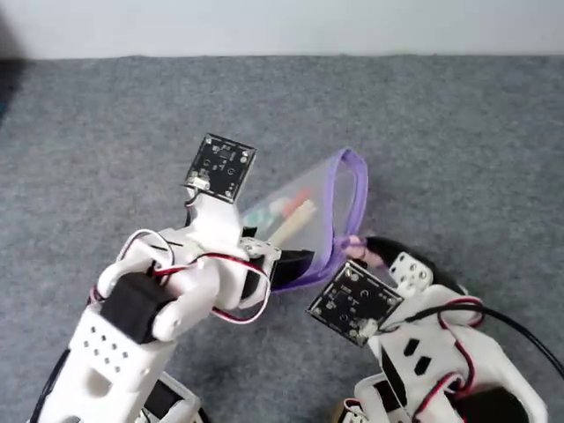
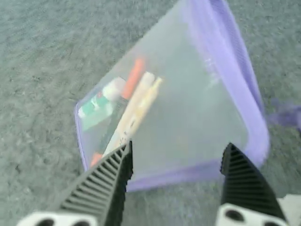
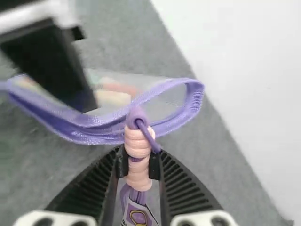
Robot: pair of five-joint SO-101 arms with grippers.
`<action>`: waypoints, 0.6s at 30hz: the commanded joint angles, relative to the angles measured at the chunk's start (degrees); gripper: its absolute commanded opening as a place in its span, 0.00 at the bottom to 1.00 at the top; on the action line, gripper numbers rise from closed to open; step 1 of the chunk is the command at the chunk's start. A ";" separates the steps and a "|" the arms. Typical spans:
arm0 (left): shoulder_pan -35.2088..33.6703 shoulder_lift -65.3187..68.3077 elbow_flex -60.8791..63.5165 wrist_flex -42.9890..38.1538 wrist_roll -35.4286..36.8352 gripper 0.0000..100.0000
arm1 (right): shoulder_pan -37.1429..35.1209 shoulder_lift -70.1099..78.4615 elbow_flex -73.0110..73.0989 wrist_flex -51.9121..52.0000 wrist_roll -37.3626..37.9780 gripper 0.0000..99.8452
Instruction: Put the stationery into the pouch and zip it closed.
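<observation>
Pouch point(image 1: 300, 204) runs diagonally, pens point(image 2: 134, 115) along it; right gripper point(image 3: 138, 164) jaws clamp its zip pull point(image 3: 137, 148), left gripper point(image 2: 176, 153) jaws apart.

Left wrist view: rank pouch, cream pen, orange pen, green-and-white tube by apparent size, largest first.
1. pouch: largest by far.
2. cream pen: longest thing inside it.
3. orange pen and green-and-white tube: they look about alike. The orange pen is partly covered, so no ranking between them.
</observation>
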 commanded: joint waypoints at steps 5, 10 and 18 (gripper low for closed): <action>0.09 0.00 -10.07 9.41 0.09 0.30 | 0.31 -0.57 0.00 -8.92 0.62 0.01; 0.09 0.09 -10.15 8.97 0.35 0.30 | 0.31 -0.57 0.00 -12.53 0.62 0.01; 0.18 0.62 -3.56 0.09 0.44 0.30 | -4.09 -0.92 1.85 -12.62 0.62 0.01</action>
